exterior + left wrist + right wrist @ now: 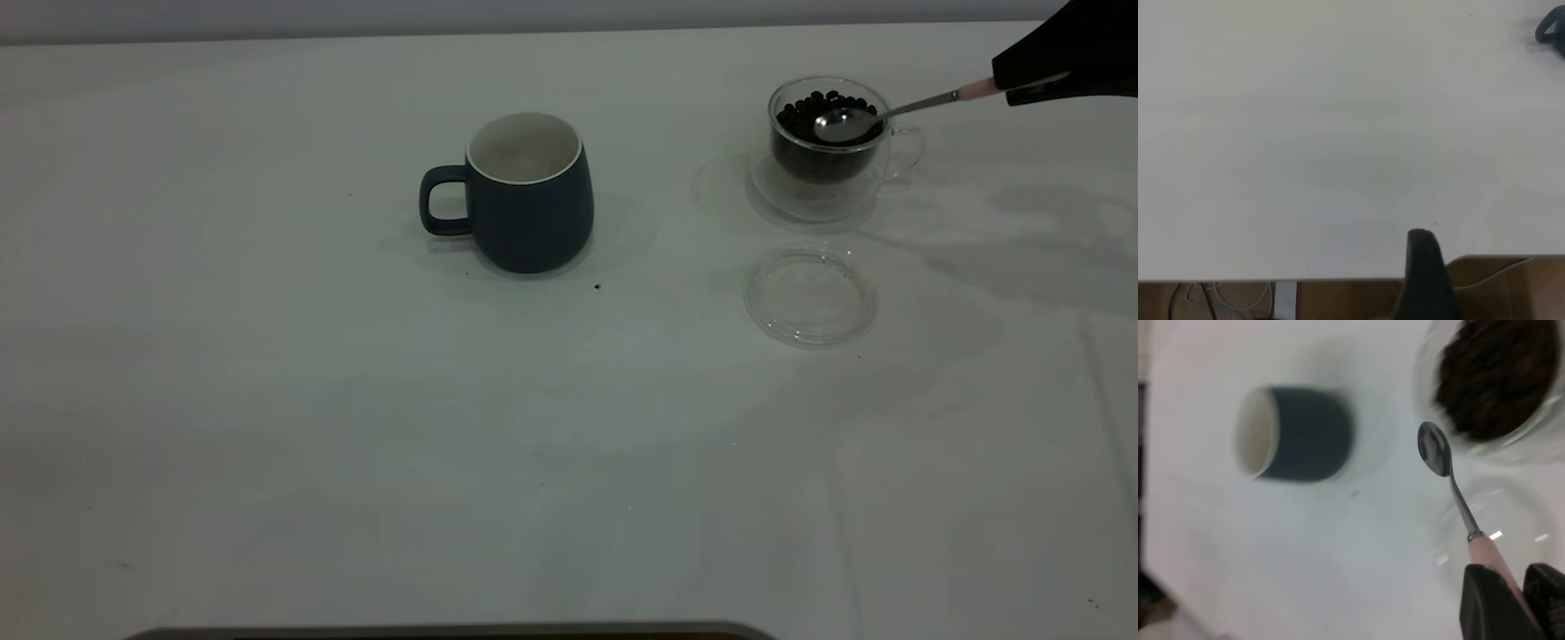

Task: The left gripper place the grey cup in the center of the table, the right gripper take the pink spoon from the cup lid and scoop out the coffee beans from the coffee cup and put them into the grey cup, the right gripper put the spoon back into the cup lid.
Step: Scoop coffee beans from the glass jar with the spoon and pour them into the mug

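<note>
Where the pictures cut things off: much of both arms lies outside them.
Right gripper [1031, 89]: only its dark end enters the exterior view at the top right corner; closed on the pink end of the spoon [853, 122].
Same grasp, right wrist view: two black fingers [1488, 603] flank the pink handle, and their roots run off the picture's edge.
Spoon bowl: over the mouth of the coffee cup [831, 147]; I cannot tell whether it touches the beans [822, 111] or carries any (its bowl looks shiny and bare in both views).
Coffee cup: clear glass, upright, well filled with beans, handle turned toward the right arm; its glass outline is faint against the tabletop [267, 400].
Lid [811, 295]: clear, flat on the tabletop just in front of the coffee cup, apart from it, hard to pick out but for its rim.
Grey cup [526, 191]: upright near the tabletop's middle, handle toward the left arm, well apart from the coffee cup; its white inside is partly hidden by the rim.
Left gripper: out of the exterior view; the left wrist view shows one dark finger [1426, 273] at the tabletop's edge, and it is open, though how wide cannot be told.
Tabletop: plain white, a few dark specks, soft shadows at the right.
Room: a pale wall strip behind, wood and cables below the tabletop's edge.
</note>
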Robot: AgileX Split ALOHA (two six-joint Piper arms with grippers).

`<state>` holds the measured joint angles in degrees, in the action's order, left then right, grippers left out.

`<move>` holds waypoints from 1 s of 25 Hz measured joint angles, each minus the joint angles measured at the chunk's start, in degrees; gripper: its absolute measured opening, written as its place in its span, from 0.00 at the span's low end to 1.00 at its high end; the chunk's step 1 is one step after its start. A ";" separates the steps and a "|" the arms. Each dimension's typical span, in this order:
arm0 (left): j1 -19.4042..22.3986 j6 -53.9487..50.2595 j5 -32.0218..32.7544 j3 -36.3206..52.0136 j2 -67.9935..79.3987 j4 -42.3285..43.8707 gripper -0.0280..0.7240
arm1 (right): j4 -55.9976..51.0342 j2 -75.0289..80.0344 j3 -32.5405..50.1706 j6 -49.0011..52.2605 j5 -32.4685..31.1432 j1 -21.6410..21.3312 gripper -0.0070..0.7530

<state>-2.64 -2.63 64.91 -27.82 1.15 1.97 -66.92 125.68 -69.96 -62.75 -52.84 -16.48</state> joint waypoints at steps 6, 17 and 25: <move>0.00 0.00 0.00 0.00 0.00 0.00 0.82 | -0.83 0.00 -1.18 -2.66 6.48 1.03 0.15; 0.00 0.00 0.00 0.00 0.00 0.00 0.82 | -0.88 1.60 -4.36 -8.15 8.79 1.15 0.15; 0.00 0.00 0.00 0.00 0.00 0.00 0.82 | -1.53 2.59 -4.42 -12.44 11.18 3.83 0.15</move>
<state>-2.64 -2.63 64.91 -27.82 1.15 1.97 -68.45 128.27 -74.38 -75.19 -41.66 -12.65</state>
